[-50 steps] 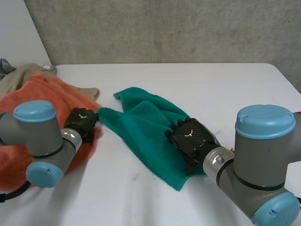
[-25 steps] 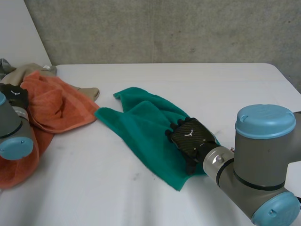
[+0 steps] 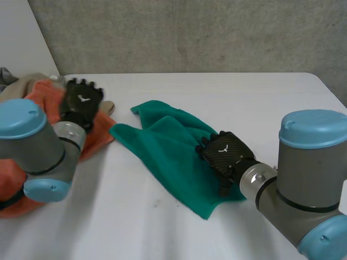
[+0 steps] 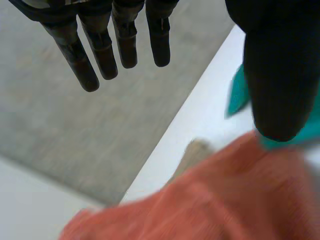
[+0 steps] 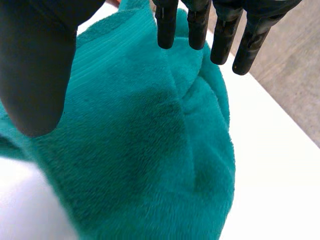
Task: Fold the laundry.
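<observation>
Item: teal terry-cloth towel [image 3: 168,146], lying creased on the white table [image 3: 227,97].
Right robot hand [image 3: 225,154]: over the teal towel's side nearest the right arm, fingers straight, thumb held apart, pinching nothing.
Orange terry-cloth towel [image 3: 97,140]: heaped just left of the teal towel.
Left robot hand [image 3: 81,103]: left of the teal towel, above the orange one, fingers straight and spread, empty.
Beige cloth [image 3: 21,86]: further left of the teal towel.

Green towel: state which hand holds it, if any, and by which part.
Neither holds it. The right hand is open over the green towel; the left hand is open above the orange towel.
</observation>
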Available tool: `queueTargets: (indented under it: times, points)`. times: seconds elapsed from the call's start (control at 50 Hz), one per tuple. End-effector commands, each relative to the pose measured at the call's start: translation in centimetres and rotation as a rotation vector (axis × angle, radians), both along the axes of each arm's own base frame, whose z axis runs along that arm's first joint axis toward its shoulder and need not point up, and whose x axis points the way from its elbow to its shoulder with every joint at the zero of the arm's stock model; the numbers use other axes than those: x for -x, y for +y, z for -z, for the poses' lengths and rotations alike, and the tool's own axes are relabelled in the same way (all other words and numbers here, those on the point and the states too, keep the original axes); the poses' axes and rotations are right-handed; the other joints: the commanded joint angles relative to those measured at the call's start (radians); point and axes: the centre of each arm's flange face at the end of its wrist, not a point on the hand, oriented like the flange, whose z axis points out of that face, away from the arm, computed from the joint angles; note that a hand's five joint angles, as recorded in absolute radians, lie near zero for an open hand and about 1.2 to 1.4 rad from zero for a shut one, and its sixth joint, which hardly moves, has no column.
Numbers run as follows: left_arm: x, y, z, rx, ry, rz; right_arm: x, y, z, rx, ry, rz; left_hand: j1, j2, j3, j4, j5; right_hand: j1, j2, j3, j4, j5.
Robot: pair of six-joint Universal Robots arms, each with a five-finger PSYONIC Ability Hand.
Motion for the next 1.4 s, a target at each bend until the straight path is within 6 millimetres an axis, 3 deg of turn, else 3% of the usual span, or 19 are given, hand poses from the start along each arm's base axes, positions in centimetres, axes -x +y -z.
queueTargets:
  times: [0.02, 0.14, 0.24, 0.38, 0.42, 0.5, 0.52, 0.54, 0.72, 0.96, 1.02, 1.04, 1.08, 1.1, 1.12, 1.22, 1.3, 1.38, 1.4]
  points:
    - [3.1, 0.6, 1.7, -0.105, 0.002, 0.232, 1.2, 1.5, -0.5, -0.094, 0.068, 0.011, -0.001, 0.021, 0.008, 0.023, 0.036, -0.023, -0.049, -0.041, -0.06, -0.057]
    - [4.9, 0.1, 5.2, -0.229, -0.033, 0.286, 2.9, -0.3, -0.9, -0.04, 0.052, 0.1, 0.019, 0.042, 0.029, 0.043, 0.057, -0.023, -0.049, -0.041, -0.06, -0.057]
    - [5.4, -0.3, 6.0, -0.239, -0.033, 0.285, 4.8, -2.9, -0.4, -0.023, 0.042, 0.179, 0.034, 0.057, 0.043, 0.058, 0.071, -0.023, -0.049, -0.041, -0.06, -0.057]
    - [6.4, -1.6, 7.0, -0.213, -0.037, 0.287, 5.5, -4.3, 0.1, -0.021, 0.037, 0.215, 0.136, 0.159, 0.146, 0.16, 0.174, -0.023, -0.049, -0.041, -0.06, -0.057]
    - [6.6, -2.0, 7.4, -0.21, -0.037, 0.276, 5.8, -4.7, 0.2, -0.023, 0.037, 0.226, 0.224, 0.247, 0.234, 0.248, 0.262, -0.023, -0.049, -0.041, -0.06, -0.057]
    - [6.7, -2.8, 7.6, -0.196, -0.037, 0.252, 5.6, -4.9, 0.2, -0.021, 0.029, 0.202, 0.731, 0.754, 0.741, 0.755, 0.769, -0.023, -0.049, -0.041, -0.06, -0.057]
    - [6.7, -2.9, 7.5, -0.19, -0.036, 0.249, 5.6, -5.0, 0.4, -0.023, 0.029, 0.192, 0.983, 1.005, 0.992, 1.007, 1.02, -0.023, -0.049, -0.041, -0.06, -0.057]
    - [6.7, -3.0, 7.4, -0.187, -0.035, 0.249, 5.3, -5.1, 0.7, -0.03, 0.035, 0.169, 1.037, 1.06, 1.046, 1.061, 1.074, -0.023, -0.049, -0.041, -0.06, -0.057]
    - [7.0, -2.6, 4.5, -0.13, -0.018, 0.246, 3.7, -8.2, 1.3, -0.029, 0.032, 0.125, 1.038, 1.06, 1.047, 1.061, 1.075, -0.023, -0.049, -0.041, -0.06, -0.057]
    - [6.5, -1.7, 0.1, -0.057, 0.019, 0.223, 2.4, -10.2, 4.1, -0.156, 0.081, 0.115, 1.038, 1.06, 1.047, 1.061, 1.075, -0.023, -0.049, -0.041, -0.06, -0.057]
    - [6.4, -1.6, -1.4, -0.03, 0.047, 0.223, 2.4, -10.3, 4.6, -0.165, 0.086, 0.116, 1.038, 1.06, 1.047, 1.061, 1.075, 0.018, -0.007, 0.0, -0.019, -0.016]
    - [6.4, -1.5, -1.8, -0.024, 0.055, 0.224, 2.4, -10.3, 4.7, -0.166, 0.088, 0.115, 1.038, 1.06, 1.047, 1.061, 1.075, 0.162, 0.136, 0.144, 0.125, 0.128]
    - [6.4, -1.5, -2.9, -0.001, 0.087, 0.227, 2.4, -10.3, 4.5, -0.162, 0.086, 0.117, 1.038, 1.06, 1.047, 1.061, 1.075, 0.624, 0.599, 0.607, 0.588, 0.591]
    - [6.5, -1.5, -3.2, 0.006, 0.094, 0.229, 2.4, -10.3, 4.2, -0.154, 0.078, 0.118, 1.038, 1.06, 1.047, 1.061, 1.075, 1.124, 1.099, 1.106, 1.087, 1.09]
    - [6.5, -1.5, -3.5, 0.013, 0.103, 0.23, 2.4, -10.3, 4.0, -0.149, 0.076, 0.118, 1.038, 1.06, 1.047, 1.061, 1.075, 1.198, 1.172, 1.18, 1.161, 1.164]
    - [6.5, -1.5, -5.9, 0.077, 0.15, 0.235, 3.0, -9.1, 1.9, -0.122, 0.066, 0.118, 1.038, 1.06, 1.047, 1.061, 1.075, 1.198, 1.173, 1.181, 1.162, 1.165]
    - [6.6, -1.4, -6.8, 0.106, 0.164, 0.24, 3.8, -6.8, 0.5, -0.14, 0.091, 0.107, 1.038, 1.06, 1.047, 1.061, 1.075, 1.198, 1.173, 1.181, 1.162, 1.165]
    - [6.9, -1.1, -7.0, 0.111, 0.168, 0.25, 4.5, -2.5, 0.2, -0.291, 0.179, 0.051, 1.038, 1.06, 1.047, 1.061, 1.075, 1.198, 1.173, 1.181, 1.162, 1.165]
    - [6.9, -1.1, -7.0, 0.112, 0.169, 0.25, 4.2, -0.1, 0.1, -0.356, 0.208, -0.011, 1.038, 1.06, 1.047, 1.061, 1.075, 1.198, 1.173, 1.181, 1.162, 1.165]
